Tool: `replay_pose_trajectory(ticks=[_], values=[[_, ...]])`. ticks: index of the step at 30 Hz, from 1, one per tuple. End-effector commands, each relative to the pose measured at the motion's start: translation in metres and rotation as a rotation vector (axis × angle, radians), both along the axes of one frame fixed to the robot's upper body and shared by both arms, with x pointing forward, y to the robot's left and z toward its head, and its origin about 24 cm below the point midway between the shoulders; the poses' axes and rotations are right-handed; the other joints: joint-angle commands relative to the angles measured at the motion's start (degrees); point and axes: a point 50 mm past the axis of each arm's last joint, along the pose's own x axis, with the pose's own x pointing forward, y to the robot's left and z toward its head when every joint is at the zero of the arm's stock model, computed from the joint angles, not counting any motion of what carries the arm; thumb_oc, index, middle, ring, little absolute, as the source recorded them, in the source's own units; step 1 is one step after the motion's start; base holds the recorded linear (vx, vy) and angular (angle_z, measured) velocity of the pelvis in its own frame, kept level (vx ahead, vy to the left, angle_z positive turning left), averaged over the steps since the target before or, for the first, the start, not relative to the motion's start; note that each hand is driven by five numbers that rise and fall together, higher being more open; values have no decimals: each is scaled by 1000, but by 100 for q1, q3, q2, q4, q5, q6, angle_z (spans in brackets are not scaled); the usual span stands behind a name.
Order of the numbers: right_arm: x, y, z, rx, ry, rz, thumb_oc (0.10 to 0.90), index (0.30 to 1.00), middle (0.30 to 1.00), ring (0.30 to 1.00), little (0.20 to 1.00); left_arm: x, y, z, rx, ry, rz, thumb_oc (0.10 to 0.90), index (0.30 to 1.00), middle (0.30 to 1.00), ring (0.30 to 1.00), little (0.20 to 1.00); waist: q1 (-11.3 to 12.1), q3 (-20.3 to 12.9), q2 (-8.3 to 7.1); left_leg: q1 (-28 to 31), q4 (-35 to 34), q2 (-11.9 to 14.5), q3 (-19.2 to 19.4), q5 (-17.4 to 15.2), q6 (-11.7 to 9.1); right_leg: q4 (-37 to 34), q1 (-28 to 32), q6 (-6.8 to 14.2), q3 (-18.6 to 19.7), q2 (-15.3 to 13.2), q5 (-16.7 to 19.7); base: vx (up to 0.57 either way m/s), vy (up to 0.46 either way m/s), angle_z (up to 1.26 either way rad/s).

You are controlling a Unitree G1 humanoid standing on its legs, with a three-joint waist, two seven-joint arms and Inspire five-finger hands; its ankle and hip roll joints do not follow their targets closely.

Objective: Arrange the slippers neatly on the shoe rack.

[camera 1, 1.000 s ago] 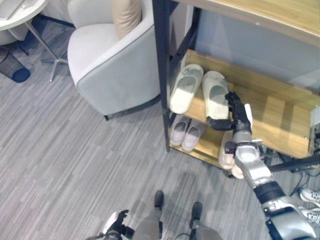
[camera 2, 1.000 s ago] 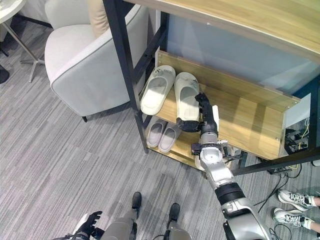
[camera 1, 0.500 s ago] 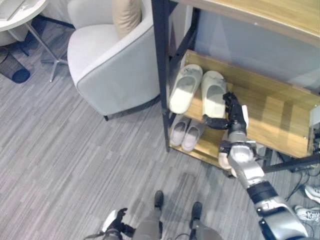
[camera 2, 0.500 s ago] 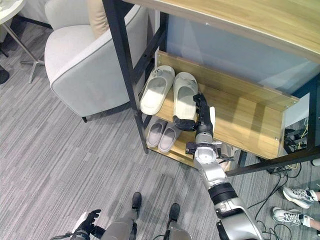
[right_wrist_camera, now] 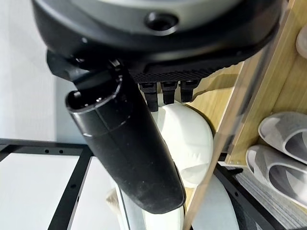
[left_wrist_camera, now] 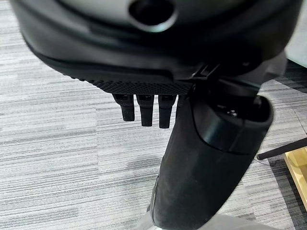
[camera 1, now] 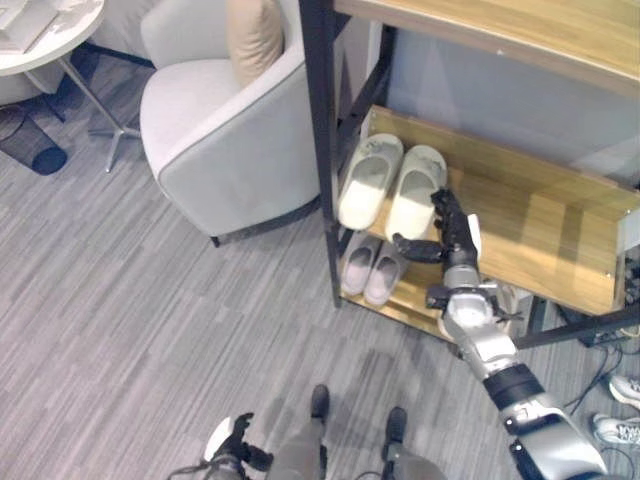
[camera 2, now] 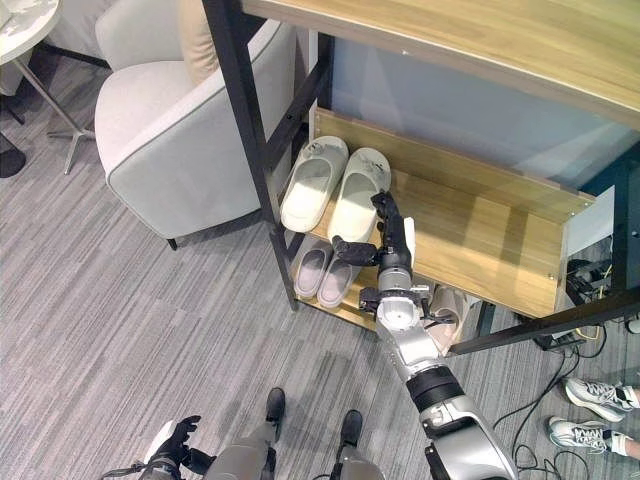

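Grey carpet (camera 1: 150, 300) runs under a wooden shoe rack (camera 1: 530, 225). Two cream slippers (camera 1: 392, 187) lie side by side at its middle shelf's left end. Right hand (camera 1: 447, 232) rests fingers (right_wrist_camera: 165, 91) straight, thumb spread, against the right slipper. Left hand (left_wrist_camera: 158, 103) hangs with relaxed fingers.

**Shoe rack and its shelves**

The shoe rack (camera 2: 470, 215) had a dark metal frame and wooden shelves. On its middle shelf a pair of cream slippers (camera 2: 330, 190) lay side by side, just beyond the right hand (camera 2: 388, 240), whose fingers touched the nearer one. On the lower shelf, below that hand, lay a pair of grey slippers (camera 2: 326, 270). The rack stood on grey striped carpet (camera 2: 120, 330).
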Motion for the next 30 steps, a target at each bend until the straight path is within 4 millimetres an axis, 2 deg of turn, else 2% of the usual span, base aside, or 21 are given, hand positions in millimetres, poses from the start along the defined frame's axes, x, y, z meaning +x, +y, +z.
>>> replay_pose_trajectory(ticks=[1, 8, 13, 16, 18, 23, 30], values=[[6, 52, 72, 55, -302, 203, 800, 900, 900, 900, 900, -7, 12, 0, 70, 24, 1, 800, 900, 900, 900, 900, 239, -354, -107, 456, -37, -99, 1, -875, 22, 349, -194, 86, 268, -118, -514, 0, 0, 0], [9, 51, 71, 65, -289, 199, 800, 900, 900, 900, 900, -6, 11, 0, 66, 19, 4, 800, 900, 900, 900, 900, 246, -379, -119, 474, -37, -104, -3, -883, 21, 336, -164, 88, 262, -123, -511, 0, 0, 0], [5, 48, 64, 60, -274, 198, 800, 900, 900, 900, 900, -12, 13, -2, 69, 39, 22, 800, 900, 900, 900, 900, 229, -411, -140, 506, -37, -101, 13, -912, 17, 329, -128, 95, 260, -124, -518, 0, 0, 0], [-1, 38, 53, 69, -250, 170, 800, 900, 900, 900, 900, -18, 15, -3, 73, 58, 38, 800, 900, 900, 900, 900, 190, -455, -150, 560, -37, -94, 28, -950, 21, 334, -84, 95, 264, -113, -536, 0, 0, 0], [-7, 29, 44, 150, -239, 140, 800, 900, 900, 900, 900, -21, 16, -4, 74, 68, 44, 800, 900, 900, 900, 900, 163, -482, -151, 605, -37, -92, 37, -974, 26, 328, -37, 98, 273, -109, -546, 14, 9, 2], [-16, 11, 32, 113, -225, 75, 800, 900, 900, 900, 900, -25, 21, -4, 81, 78, 65, 800, 900, 900, 900, 900, 118, -561, -164, 726, -37, -75, 52, -1024, 21, 315, 49, 100, 266, -86, -578, 0, 0, 0], [-22, -3, 22, 71, -200, 25, 800, 900, 900, 900, 900, -34, 22, -6, 76, 103, 78, 800, 900, 900, 900, 900, 72, -640, -190, 803, -37, -54, 62, -1042, 7, 268, 141, 88, 251, -69, -584, 0, 0, 0]])
